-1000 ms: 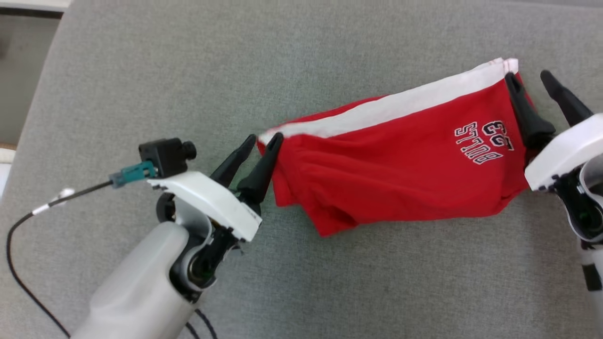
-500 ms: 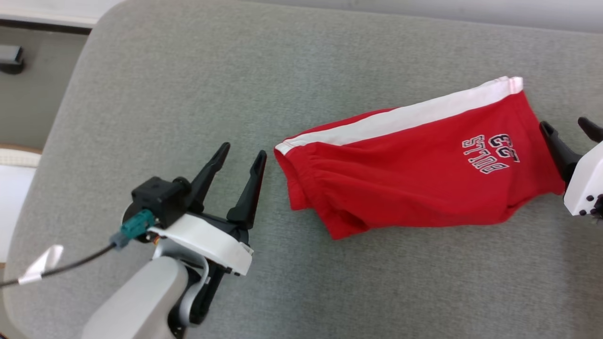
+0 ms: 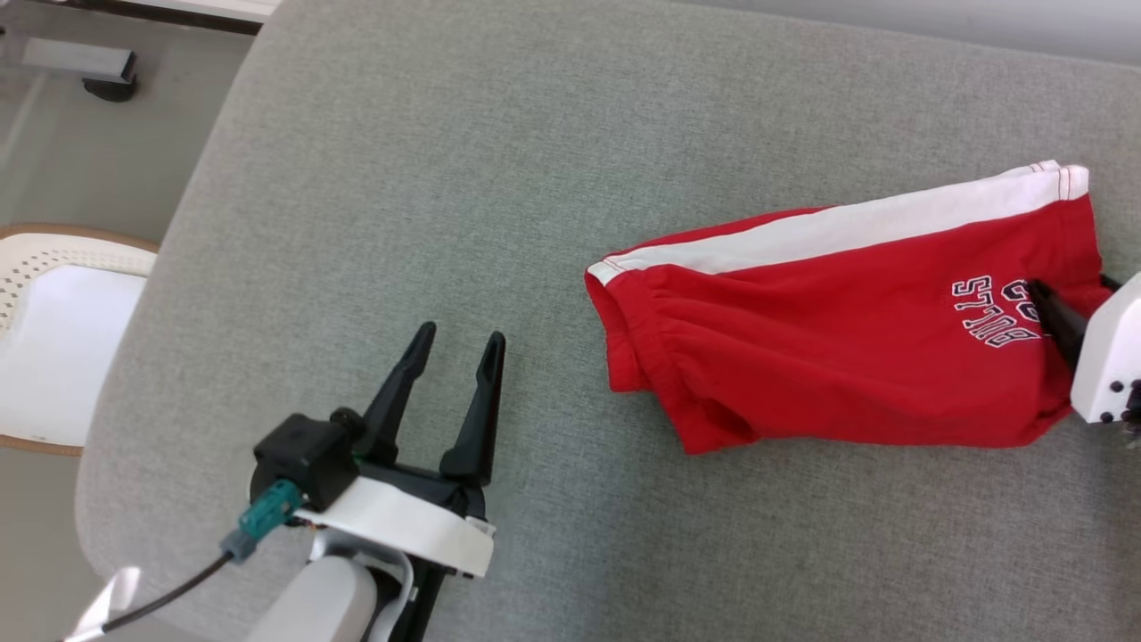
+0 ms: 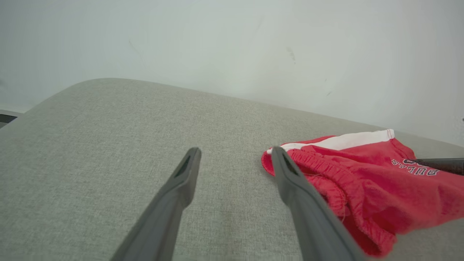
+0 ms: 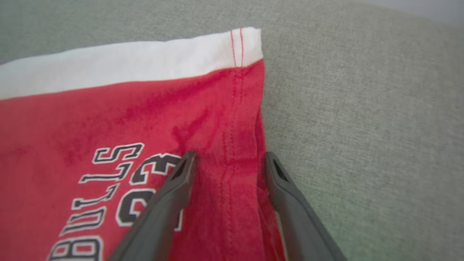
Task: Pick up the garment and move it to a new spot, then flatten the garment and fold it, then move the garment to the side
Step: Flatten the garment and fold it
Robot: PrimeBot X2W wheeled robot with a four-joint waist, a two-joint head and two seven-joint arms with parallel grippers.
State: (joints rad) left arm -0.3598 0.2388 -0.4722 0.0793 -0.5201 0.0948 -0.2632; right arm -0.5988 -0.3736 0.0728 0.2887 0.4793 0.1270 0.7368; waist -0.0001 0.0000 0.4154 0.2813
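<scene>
The garment (image 3: 847,348), a pair of red shorts with a white stripe along one side and the letters "BULLS" with a number, lies on the grey fabric-covered table (image 3: 446,160), toward the robot's right side. It is folded double and rather flat, with some wrinkles near the elastic waistband (image 4: 326,174). The waistband end points toward the left tool (image 3: 461,332).

The left tool has its two dark fingers wide apart and holds nothing. It stands over bare table, near the waistband but not touching it.

The right tool (image 5: 230,154) is at the other end of the shorts, at the leg hem. Its fingers are also apart. One finger (image 5: 170,195) lies over the red cloth beside the number, the other is at the edge of the hem, so the seam is between them, not pinched.

A black cable with a teal plug (image 3: 267,517) goes to the left wrist.
</scene>
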